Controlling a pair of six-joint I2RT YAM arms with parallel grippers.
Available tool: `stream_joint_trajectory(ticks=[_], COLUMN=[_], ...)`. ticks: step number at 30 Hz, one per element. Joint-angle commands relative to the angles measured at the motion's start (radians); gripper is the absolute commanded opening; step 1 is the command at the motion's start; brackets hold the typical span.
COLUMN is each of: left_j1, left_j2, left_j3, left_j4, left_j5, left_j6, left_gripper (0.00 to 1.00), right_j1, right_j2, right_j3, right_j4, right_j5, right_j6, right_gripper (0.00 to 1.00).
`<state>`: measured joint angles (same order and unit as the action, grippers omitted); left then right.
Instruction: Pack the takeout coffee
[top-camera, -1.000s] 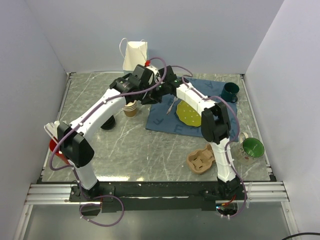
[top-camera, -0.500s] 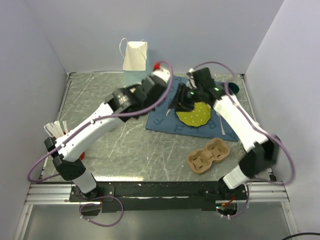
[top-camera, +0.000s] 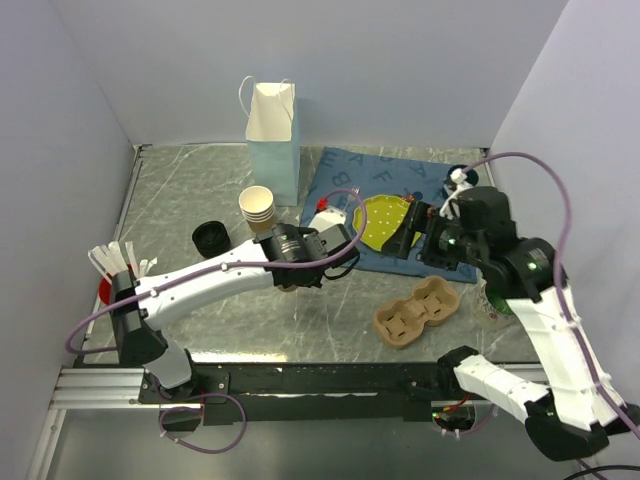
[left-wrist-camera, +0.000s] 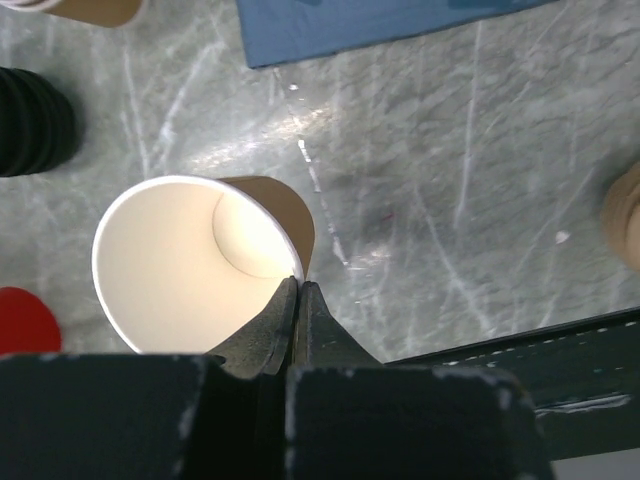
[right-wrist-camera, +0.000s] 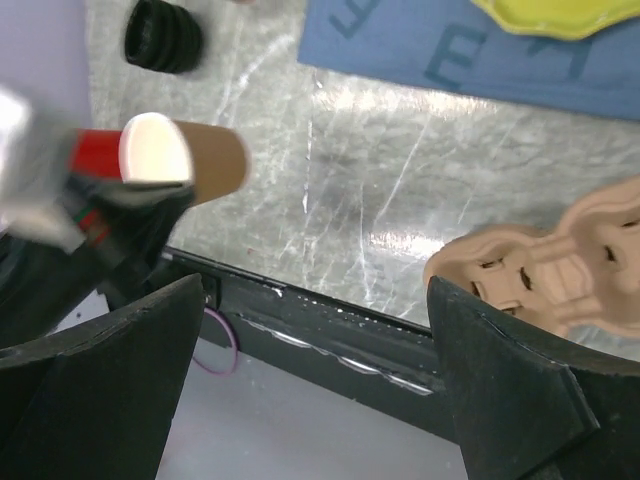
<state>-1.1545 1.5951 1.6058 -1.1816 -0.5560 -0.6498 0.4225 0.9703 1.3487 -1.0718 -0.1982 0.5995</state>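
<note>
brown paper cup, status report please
Left gripper shut on rim of lidless brown paper cup. Right gripper open, empty. Black plastic lid stack apart; nothing blocking.

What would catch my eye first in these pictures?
The left gripper pinches the rim of an open brown paper cup near the middle of the table. The right gripper stands wide open to its right. A white paper bag stands upright at the back.

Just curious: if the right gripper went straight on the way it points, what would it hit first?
Probably bare marble tabletop near its front edge, left of the cardboard cup carrier; depth is unclear.
</note>
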Motion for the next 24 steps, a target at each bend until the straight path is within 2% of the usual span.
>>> stream_joint_trajectory(ticks=[1, 6, 9, 12, 13, 15, 20, 24], left_j1=[-0.005, -0.031, -0.036, -0.040, -0.042, -0.051, -0.056, -0.039], left_j2=[0.080, 0.137, 0.166, 0.175, 0.174, 0.167, 0.155, 0.166], left_j3=[0.052, -0.021, -0.020, -0.015, -0.018, -0.024, 0.015, 0.160], left_j4=[0.030, 0.105, 0.108, 0.109, 0.118, 0.144, 0.113, -0.018], left_j5=[0.056, 0.085, 0.071, 0.059, 0.064, 0.085, 0.058, -0.060], left_j6=[-0.143, -0.201, -0.235, -0.249, -0.248, -0.235, -0.255, -0.293], left_gripper=[0.01, 0.01, 0.06, 0.16, 0.26, 0.38, 0.44, 0.55], right_j1=[-0.005, -0.005, -0.005, -0.005, -0.005, -0.004, -0.005, -0.005], right_j2=[-0.036, -0.082, -0.100, -0.110, -0.114, -0.120, -0.104, -0.088], right_j3=[0.145, 0.171, 0.159, 0.145, 0.138, 0.136, 0.193, 0.225], right_j4=[-0.122, -0.136, -0.129, -0.142, -0.143, -0.148, -0.189, -0.192], right_j5=[0.056, 0.039, -0.003, -0.026, -0.027, -0.024, -0.018, -0.052], right_j6=[-0.076, -0.087, -0.090, -0.101, -0.113, -0.128, -0.188, -0.199], right_gripper=[1.00, 1.00, 1.00, 1.00, 1.00, 1.00, 1.00, 1.00])
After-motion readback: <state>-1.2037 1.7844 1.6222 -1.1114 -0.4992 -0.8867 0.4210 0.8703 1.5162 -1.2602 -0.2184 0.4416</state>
